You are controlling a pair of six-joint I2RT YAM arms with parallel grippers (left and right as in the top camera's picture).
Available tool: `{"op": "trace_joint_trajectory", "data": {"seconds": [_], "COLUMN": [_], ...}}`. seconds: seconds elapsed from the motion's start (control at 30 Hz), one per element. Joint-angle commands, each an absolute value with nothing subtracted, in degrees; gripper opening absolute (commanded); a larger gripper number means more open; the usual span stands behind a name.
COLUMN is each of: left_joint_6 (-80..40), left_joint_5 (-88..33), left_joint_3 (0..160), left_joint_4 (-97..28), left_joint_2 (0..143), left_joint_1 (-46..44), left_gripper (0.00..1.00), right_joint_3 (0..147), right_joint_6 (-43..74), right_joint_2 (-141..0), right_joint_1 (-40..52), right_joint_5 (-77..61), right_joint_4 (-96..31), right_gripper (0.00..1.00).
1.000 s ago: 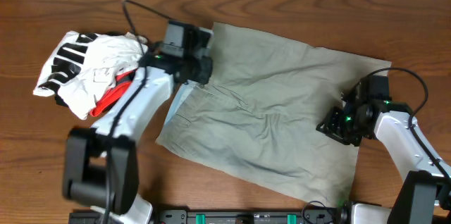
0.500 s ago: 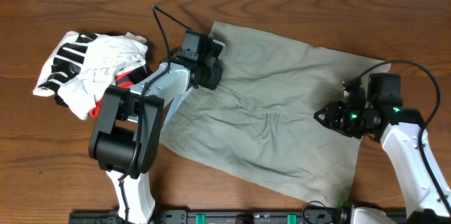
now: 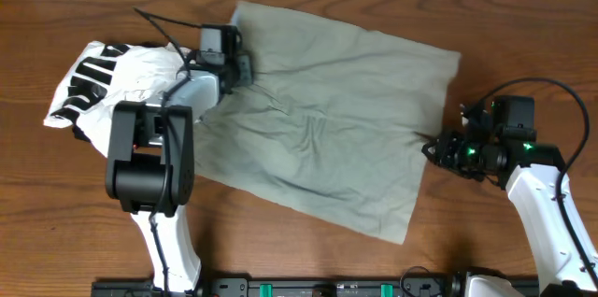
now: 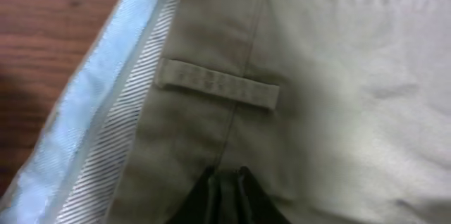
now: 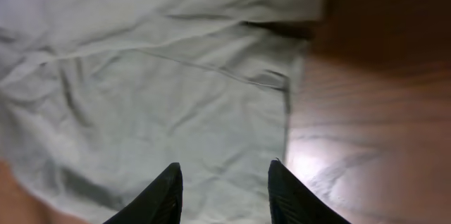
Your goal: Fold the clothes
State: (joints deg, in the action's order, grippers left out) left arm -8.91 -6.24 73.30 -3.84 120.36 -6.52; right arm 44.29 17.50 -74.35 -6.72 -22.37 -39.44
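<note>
The khaki grey-green shorts (image 3: 327,120) lie spread flat across the middle of the table. My left gripper (image 3: 241,68) sits at their left waistband edge. In the left wrist view its fingertips (image 4: 225,179) are pressed together on the fabric, just below a belt loop (image 4: 218,86), beside the pale blue inner lining (image 4: 106,111). My right gripper (image 3: 437,152) hovers at the shorts' right edge. In the right wrist view it (image 5: 224,175) is open and empty, with the shorts (image 5: 155,90) under it and their hem edge near its right finger.
A pile of white, black-striped and red garments (image 3: 112,87) lies at the left, touching the left arm. Bare wooden table (image 3: 523,73) lies to the right of the shorts. Cables run from both wrists.
My left gripper has moved left and toward the back, dragging the shorts with it. The shorts' right edge has slid out from under my right gripper, which stayed nearly in place.
</note>
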Motion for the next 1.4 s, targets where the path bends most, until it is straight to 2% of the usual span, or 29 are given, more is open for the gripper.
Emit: {"op": "trace_joint_trajectory", "data": {"seconds": [0.0,0.13,0.27,0.4,0.57,0.7,0.83,1.13,1.37], "left_joint_6": [-11.0,-10.8,-10.1,-9.7,-9.7,-9.7,-9.7,-9.7,-9.7], "left_joint_5": [-5.2,-5.2,-5.1,-5.1,-5.1,-5.1,-5.1,-5.1,-5.1], "left_joint_3": [71.2,71.2,71.2,71.2,71.2,71.2,71.2,71.2,71.2], "left_joint_4": [-7.7,-10.9,-13.6,-15.8,-18.7,-22.9,-28.1,-37.1,-44.1], "left_joint_2": [124.4,121.0,114.0,105.3,95.9,89.8,86.5,86.1,86.0], "left_joint_1": [-6.9,-7.5,-7.5,-7.5,-7.5,-7.5,-7.5,-7.5,-7.5], "left_gripper": [0.17,0.27,0.37,0.49,0.56,0.58,0.6,0.62,0.63], "right_joint_3": [45.2,45.2,45.2,45.2,45.2,45.2,45.3,49.4,58.4], "right_joint_6": [18.5,21.9,21.8,19.7,22.2,26.3,26.1,23.5,23.4], "right_joint_2": [-76.9,-81.3,-86.6,-90.9,-94.7,-96.6,-96.7,-96.6,-96.6], "right_joint_1": [-6.3,-6.3,-4.6,-1.3,0.6,-1.3,-4.7,-10.5,-14.8], "right_joint_5": [-18.9,-22.7,-30.3,-26.3,-13.4,2.3,12.5,12.4,5.6], "right_joint_4": [-35.3,-26.9,-28.0,-33.3,-35.2,-35.7,-34.7,-32.0,-38.2], "right_gripper": [0.37,0.26,0.27,0.28,0.17,0.12,0.13,0.18,0.19]}}
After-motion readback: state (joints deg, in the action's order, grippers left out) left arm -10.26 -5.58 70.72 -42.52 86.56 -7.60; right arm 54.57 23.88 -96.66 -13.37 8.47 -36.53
